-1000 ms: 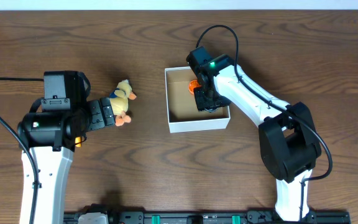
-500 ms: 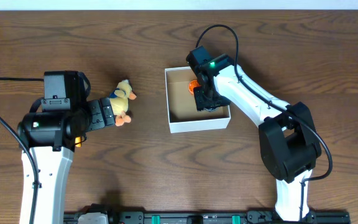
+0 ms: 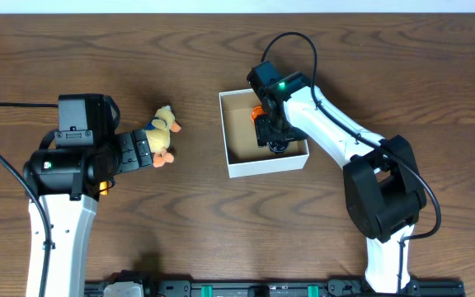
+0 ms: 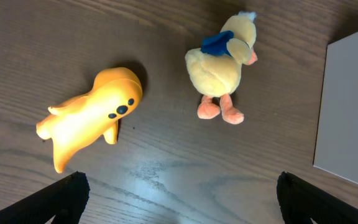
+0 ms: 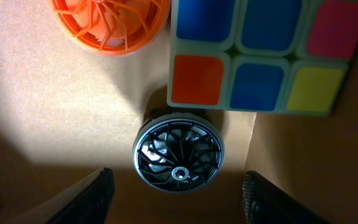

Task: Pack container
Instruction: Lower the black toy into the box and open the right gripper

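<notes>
Container: the container [image 3: 266, 167] is sitting near the middle of the worktop [image 3: 386, 49], open top facing up.
Inside: a black finned wheel [image 5: 178, 152], an orange ribbed disc [image 5: 107, 22] and a colour cube [image 5: 266, 50] are lying close together on the brown floor, toward the container's right wall. The wheel is lying just beside the cube.
Right hand: the right hand [image 3: 272, 140] is hanging inside the container over the wheel, its fingers [image 5: 86, 199] spread well clear on both sides and gripping nothing.
Left hand: the left hand [image 4: 179, 208] is hovering wide open and empty over the worktop's left half.
Waiting toys: a plush duck [image 4: 222, 62] and a yellow figure [image 4: 89, 115] are lying apart on the worktop, left of the container.
Risk, right side: the fingers are sitting low between the walls, so a sideways exit could catch the rim and drag the light container.
Risk, left side: the soft duck could be squashing or slipping under an off-centre pinch.
</notes>
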{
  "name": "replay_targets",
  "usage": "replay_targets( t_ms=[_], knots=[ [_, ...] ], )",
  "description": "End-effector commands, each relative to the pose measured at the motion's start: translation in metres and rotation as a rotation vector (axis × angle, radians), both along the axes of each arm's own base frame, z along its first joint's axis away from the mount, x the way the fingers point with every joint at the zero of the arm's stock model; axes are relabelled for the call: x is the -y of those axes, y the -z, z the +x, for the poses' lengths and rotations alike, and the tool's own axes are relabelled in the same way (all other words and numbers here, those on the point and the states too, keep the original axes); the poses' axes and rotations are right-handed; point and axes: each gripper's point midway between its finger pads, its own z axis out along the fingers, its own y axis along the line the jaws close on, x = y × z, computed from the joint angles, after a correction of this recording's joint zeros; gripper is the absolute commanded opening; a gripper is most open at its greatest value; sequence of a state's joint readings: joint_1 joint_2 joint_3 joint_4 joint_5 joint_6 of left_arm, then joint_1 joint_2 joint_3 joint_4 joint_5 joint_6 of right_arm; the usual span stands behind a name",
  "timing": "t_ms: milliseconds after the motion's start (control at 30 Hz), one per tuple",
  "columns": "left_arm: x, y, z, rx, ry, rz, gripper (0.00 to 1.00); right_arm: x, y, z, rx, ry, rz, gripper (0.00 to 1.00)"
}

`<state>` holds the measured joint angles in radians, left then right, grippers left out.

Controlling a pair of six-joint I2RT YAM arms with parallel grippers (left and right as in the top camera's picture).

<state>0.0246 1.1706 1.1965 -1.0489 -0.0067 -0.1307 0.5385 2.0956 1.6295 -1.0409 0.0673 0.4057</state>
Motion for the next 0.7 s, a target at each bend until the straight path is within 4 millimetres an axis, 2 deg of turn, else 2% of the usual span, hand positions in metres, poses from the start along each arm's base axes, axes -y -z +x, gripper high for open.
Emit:
replay_targets(
  t_ms=[0, 133, 267, 333, 467, 633, 667],
  knots=[
    [-0.002, -0.005, 0.002, 0.008, -0.005, 0.004, 0.98, -0.002, -0.001, 0.002, 0.010, 0.019, -0.001, 0.69],
    [-0.002, -0.005, 0.002, 0.008, -0.005, 0.004, 0.98, -0.011, -0.002, -0.008, -0.013, -0.044, 0.000, 0.66],
    [-0.002, -0.005, 0.002, 0.008, -0.005, 0.004, 0.98, -0.021, -0.002, -0.019, -0.027, -0.082, -0.010, 0.57],
    [-0.002, -0.005, 0.002, 0.008, -0.005, 0.004, 0.98, -0.026, -0.002, -0.021, -0.021, -0.085, -0.011, 0.46],
    [-0.002, -0.005, 0.002, 0.008, -0.005, 0.004, 0.98, -0.037, -0.002, -0.021, 0.006, -0.079, -0.001, 0.37],
    [-0.002, -0.005, 0.002, 0.007, -0.005, 0.004, 0.98, -0.038, -0.003, -0.020, 0.010, -0.077, 0.005, 0.11],
    [-0.002, -0.005, 0.002, 0.007, -0.005, 0.004, 0.98, -0.037, -0.003, -0.020, 0.008, -0.077, 0.003, 0.09]
  ],
)
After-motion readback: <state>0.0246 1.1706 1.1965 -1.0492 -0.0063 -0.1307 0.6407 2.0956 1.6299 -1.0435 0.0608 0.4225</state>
